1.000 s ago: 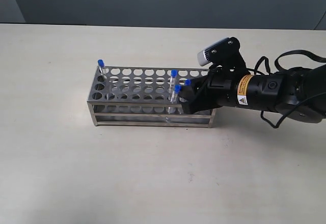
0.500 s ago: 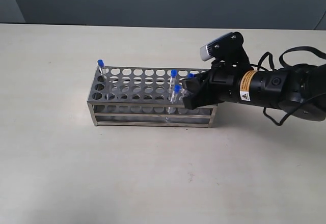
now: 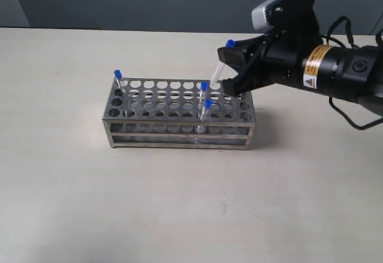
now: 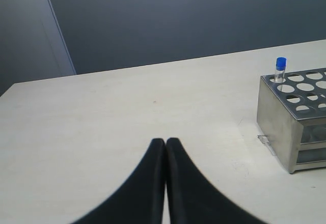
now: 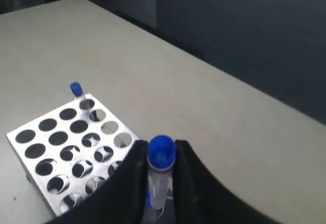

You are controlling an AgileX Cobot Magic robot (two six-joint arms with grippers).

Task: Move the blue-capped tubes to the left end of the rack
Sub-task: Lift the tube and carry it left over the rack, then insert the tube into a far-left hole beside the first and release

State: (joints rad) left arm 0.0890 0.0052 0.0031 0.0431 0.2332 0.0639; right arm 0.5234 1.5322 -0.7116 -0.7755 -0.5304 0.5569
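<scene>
The silvery rack stands mid-table. One blue-capped tube is in its far left corner hole, and two more stand right of its middle. My right gripper hovers above the rack's right end, shut on a fourth tube that hangs tilted, clear of the holes. The right wrist view shows that tube pinched between the fingers over the rack. My left gripper is shut on nothing, over bare table beside the rack's left end, and is not in the exterior view.
The pale table runs wide around the rack, with a dark wall behind its far edge. The right arm's black body and cables reach in from the right above the table.
My right gripper has risen and drawn back to the right, lifting a blue-capped tube out of the rack's right end. The other three tubes have stayed in place.
</scene>
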